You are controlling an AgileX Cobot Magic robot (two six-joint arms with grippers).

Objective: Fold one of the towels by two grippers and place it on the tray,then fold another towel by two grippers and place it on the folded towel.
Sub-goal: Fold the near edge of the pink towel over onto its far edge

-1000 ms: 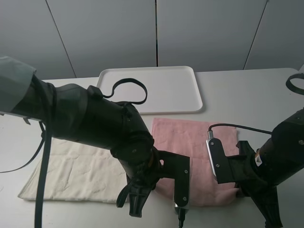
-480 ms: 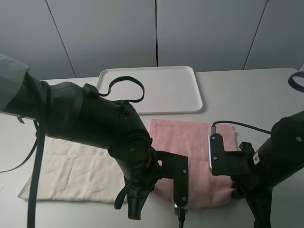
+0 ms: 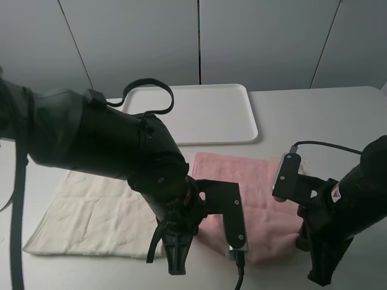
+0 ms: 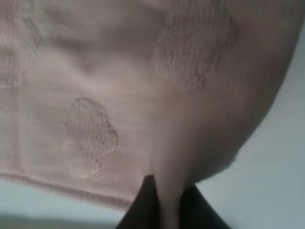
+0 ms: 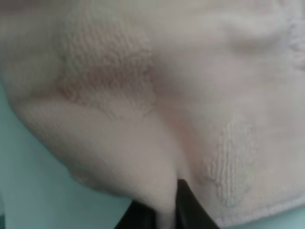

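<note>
**Towel pinched at both near corners**

Pale pink terry towel (image 3: 254,181), roughly square with faint embossed patches, lies on the white table (image 3: 320,115). It is towards the right of the high view and just on the near side of the flat white rectangular plastic tray (image 3: 205,112). The towel's far edge runs close along the tray's near rim without touching it. Its near edge is bunched and raised off the table at both corners.

The left hand (image 4: 169,210) is clamped on the near left corner. In its wrist view a ridge of pink cloth is squeezed between the two dark fingers (image 4: 143,210). The right hand (image 5: 164,212) is clamped on the near right corner in the same way, with a fold of pink cloth drawn into its narrow gap.

The cream off-white terry towel (image 3: 91,211) lies flat on the table to the left of the pink one. The bulky black left arm (image 3: 121,151) crosses over its right edge. Whether the two towels touch cannot be told, since the arm hides where they would meet.
</note>
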